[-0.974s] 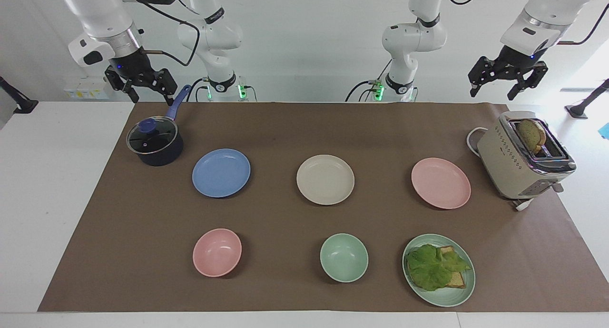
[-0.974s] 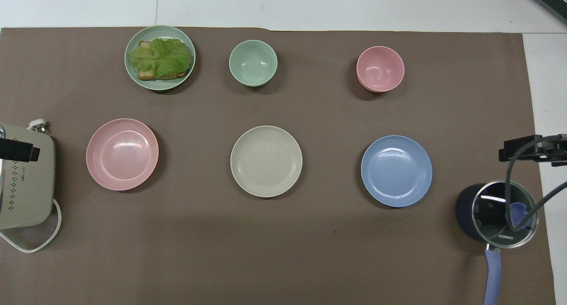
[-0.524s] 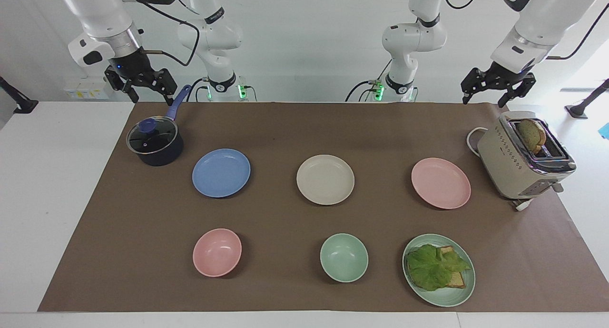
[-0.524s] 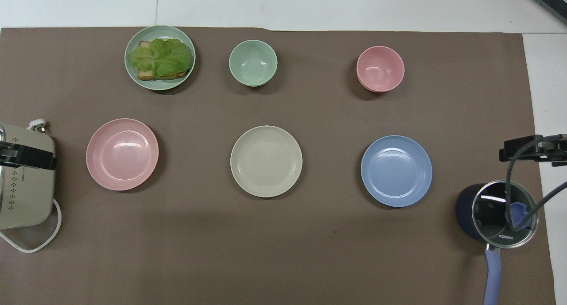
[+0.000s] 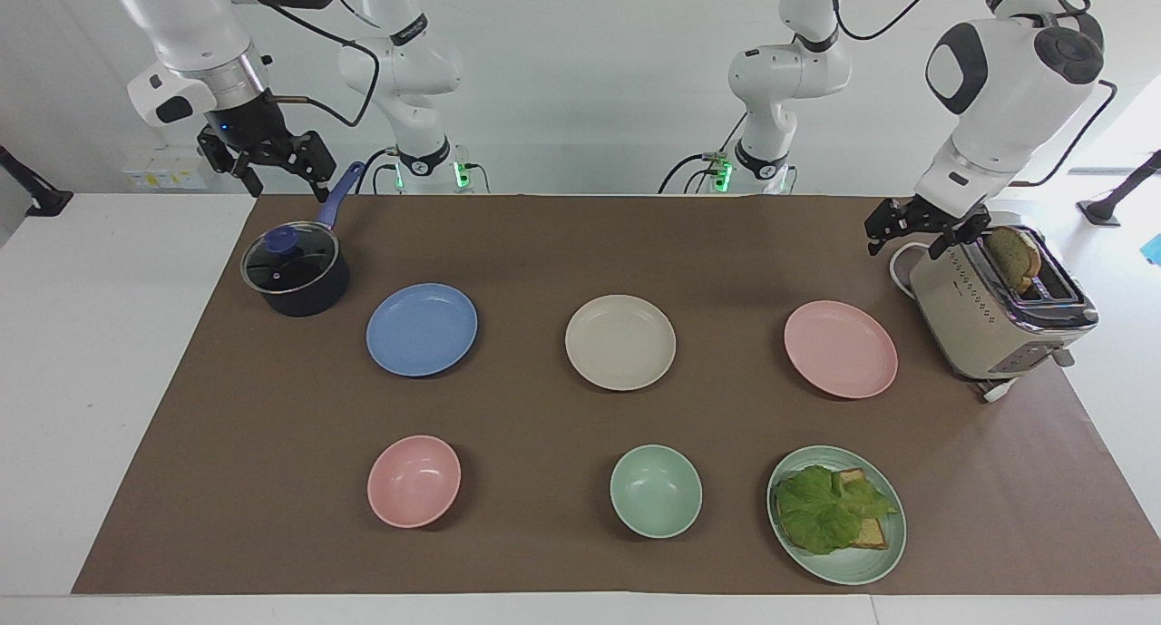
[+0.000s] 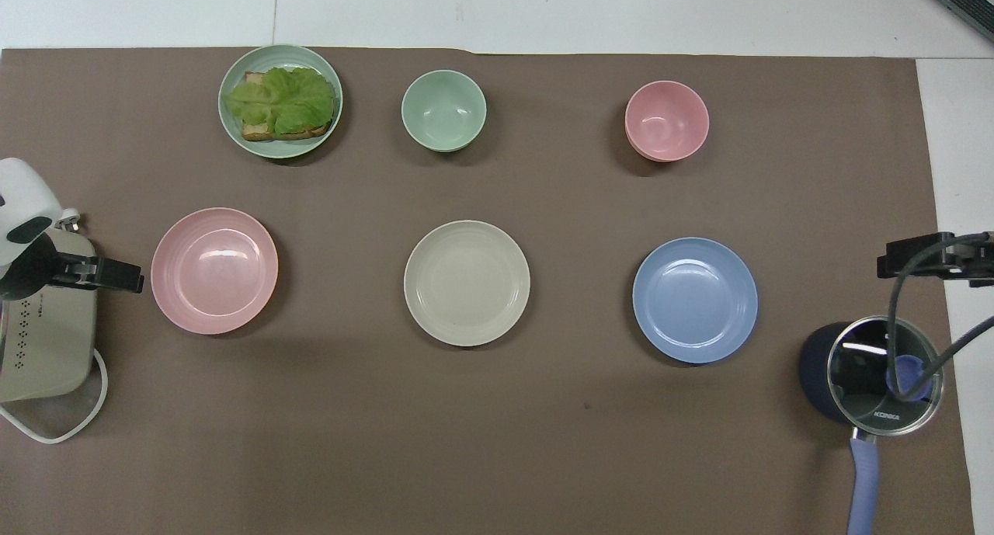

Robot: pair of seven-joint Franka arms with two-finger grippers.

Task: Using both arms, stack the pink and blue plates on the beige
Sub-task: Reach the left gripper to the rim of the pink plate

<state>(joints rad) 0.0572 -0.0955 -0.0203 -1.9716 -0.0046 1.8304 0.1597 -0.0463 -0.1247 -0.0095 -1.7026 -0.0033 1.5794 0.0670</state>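
1. Pink plate (image 5: 841,349), beige plate (image 5: 620,342) and blue plate (image 5: 422,328) lie in one row, well apart, none moved since a second ago.
2. The left gripper (image 5: 920,230) has come down from high above the toaster (image 5: 996,310) and now hangs beside its top, near the pink plate; its jaws are apart and empty.
3. The right gripper (image 5: 275,170) hardly changed, jaws apart, high up near the pot.
4. Bare mat (image 5: 544,244) lies between the plates; the bowls (image 5: 414,481) stand farther from the robots.

Shiny pink plate (image 5: 841,349), shiny blue plate (image 5: 422,329), matte plastic-looking beige plate (image 5: 620,342); glossy glass-lidded pot (image 5: 295,272).
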